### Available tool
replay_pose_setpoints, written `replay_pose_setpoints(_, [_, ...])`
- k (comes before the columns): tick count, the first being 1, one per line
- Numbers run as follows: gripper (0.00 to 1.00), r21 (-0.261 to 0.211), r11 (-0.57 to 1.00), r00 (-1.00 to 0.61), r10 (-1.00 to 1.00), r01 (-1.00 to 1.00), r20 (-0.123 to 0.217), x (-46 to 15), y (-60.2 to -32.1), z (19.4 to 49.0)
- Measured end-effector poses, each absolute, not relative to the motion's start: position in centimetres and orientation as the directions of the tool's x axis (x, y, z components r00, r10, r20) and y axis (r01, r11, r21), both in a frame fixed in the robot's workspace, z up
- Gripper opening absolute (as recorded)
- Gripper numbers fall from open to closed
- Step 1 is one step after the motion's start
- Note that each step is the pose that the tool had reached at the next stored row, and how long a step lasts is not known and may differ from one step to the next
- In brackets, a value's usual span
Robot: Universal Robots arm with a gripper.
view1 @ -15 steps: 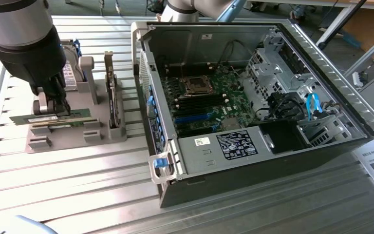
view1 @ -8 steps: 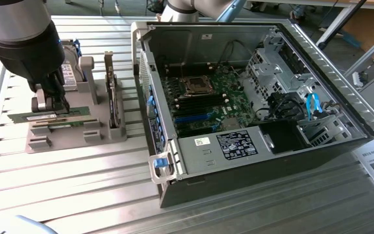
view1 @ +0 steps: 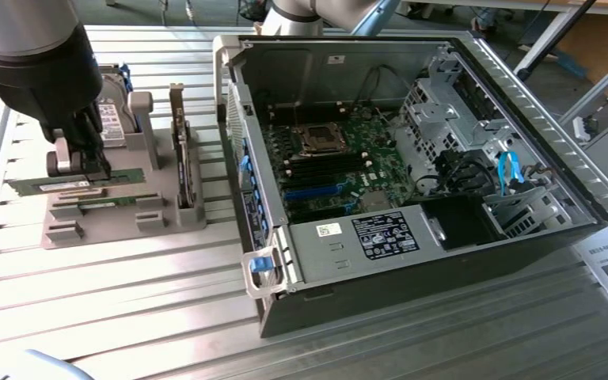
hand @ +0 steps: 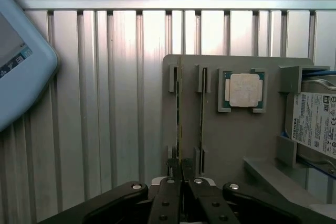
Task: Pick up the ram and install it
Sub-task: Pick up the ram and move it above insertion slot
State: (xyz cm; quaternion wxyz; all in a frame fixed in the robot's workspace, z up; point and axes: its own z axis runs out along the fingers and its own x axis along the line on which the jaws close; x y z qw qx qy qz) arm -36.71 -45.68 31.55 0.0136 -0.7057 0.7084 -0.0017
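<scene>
We see the pincer (view1: 80,170) clenched on the ram (view1: 40,187), pinching the green stick's upper edge above the grey holder (view1: 93,229). Whether the stick has left its slots, we cannot tell. Just beside the pincer, a second stick (view1: 114,202) stands in its own slots. Farther from the pincer, the same holder carries a processor (hand: 244,90) and a hard drive (hand: 315,124). The open computer case (view1: 294,79) stands well apart.
</scene>
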Motion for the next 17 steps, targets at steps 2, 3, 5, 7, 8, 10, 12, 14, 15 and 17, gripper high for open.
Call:
replay_pose_setpoints(2, [0.12, -0.022, 0.004, -0.004, -1.0, -1.0, -0.017, -36.7, -45.7, 31.8])
replay_pose_setpoints(3, [0.12, -0.022, 0.004, -0.004, -1.0, -1.0, -0.017, -36.7, -45.7, 31.9])
replay_pose_setpoints(5, [0.12, -0.022, 0.004, -0.004, -1.0, -1.0, -0.017, -36.7, -45.7, 32.1])
replay_pose_setpoints(7, [0.12, -0.022, 0.004, -0.004, -1.0, -1.0, -0.017, -36.7, -45.7, 32.2])
replay_pose_setpoints(8, [0.12, -0.022, 0.004, -0.004, -1.0, -1.0, -0.017, -36.7, -45.7, 32.3])
replay_pose_setpoints(10, [0.12, -0.022, 0.004, -0.004, -1.0, -1.0, -0.017, -36.7, -45.7, 32.5])
replay_pose_setpoints(12, [0.12, -0.022, 0.004, -0.004, -1.0, -1.0, -0.017, -36.7, -45.7, 32.6])
replay_pose_setpoints(14, [0.12, -0.022, 0.004, -0.004, -1.0, -1.0, -0.017, -36.7, -45.7, 32.7])
replay_pose_setpoints(15, [0.12, -0.022, 0.004, -0.004, -1.0, -1.0, -0.017, -36.7, -45.7, 32.8])
replay_pose_setpoints(17, [0.12, -0.022, 0.004, -0.004, -1.0, -1.0, -0.017, -36.7, -45.7, 33.1])
